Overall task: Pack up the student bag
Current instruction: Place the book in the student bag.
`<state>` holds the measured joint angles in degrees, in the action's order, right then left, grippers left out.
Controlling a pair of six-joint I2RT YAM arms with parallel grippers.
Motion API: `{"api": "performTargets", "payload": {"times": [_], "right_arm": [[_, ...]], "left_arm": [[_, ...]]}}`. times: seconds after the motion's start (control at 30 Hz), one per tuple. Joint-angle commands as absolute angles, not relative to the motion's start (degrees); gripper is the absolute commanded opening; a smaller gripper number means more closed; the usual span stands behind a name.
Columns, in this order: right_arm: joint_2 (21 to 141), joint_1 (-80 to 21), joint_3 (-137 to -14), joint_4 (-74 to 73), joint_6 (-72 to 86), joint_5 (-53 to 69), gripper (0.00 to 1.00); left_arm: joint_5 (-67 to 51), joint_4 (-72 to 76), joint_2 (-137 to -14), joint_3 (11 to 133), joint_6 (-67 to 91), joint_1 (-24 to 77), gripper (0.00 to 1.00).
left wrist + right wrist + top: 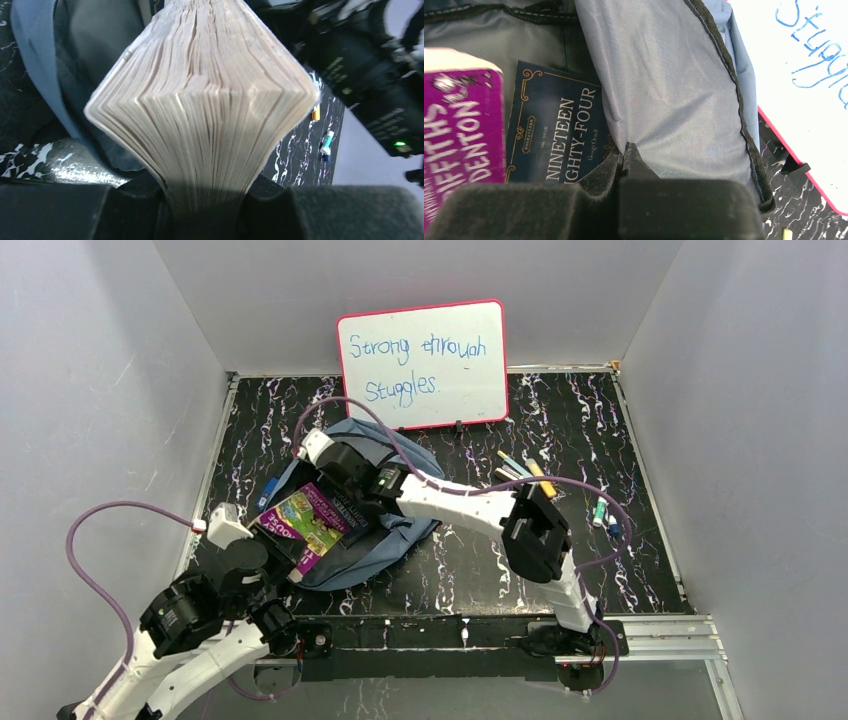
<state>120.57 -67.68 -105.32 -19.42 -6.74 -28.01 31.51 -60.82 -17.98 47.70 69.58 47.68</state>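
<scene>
Left hand (207, 202), clamped on the book (305, 518), points it lengthwise into the mouth of the student bag (405, 540) just ahead, whose lining the right hand (624, 156) pinches closed-fingered

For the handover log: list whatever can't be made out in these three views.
- Left wrist view: the purple book fills the frame with its page edges and hides what lies behind it.
- Right wrist view: the right gripper hides with its own fingers whether it pinches the student bag lining. They also cover part of the dark blue book title.
- Top view: the pens are too small to identify.
</scene>
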Motion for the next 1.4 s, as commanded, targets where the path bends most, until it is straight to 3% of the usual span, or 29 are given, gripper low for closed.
{"api": "performTargets", "payload": {"times": [0.0, 0.57, 1.37], "right_arm": [[114.77, -66.42, -106.85, -16.68, -2.28, -23.27, 0.00], [110.98, -63.63, -104.19, -16.36, 1.54, -18.04, 0.00], [107.32, -62.51, -100.71, -16.36, 3.08, -15.90, 0.00]], "left_arm": [[34.76, -50.44, -15.71, 43.58, 72.38, 47.61, 0.00], [37.85, -33.83, -17.30, 31.34, 74.19, 47.68, 0.00], [28.28, -14.90, -30.14, 26.05, 68.08, 44.15, 0.00]]}}
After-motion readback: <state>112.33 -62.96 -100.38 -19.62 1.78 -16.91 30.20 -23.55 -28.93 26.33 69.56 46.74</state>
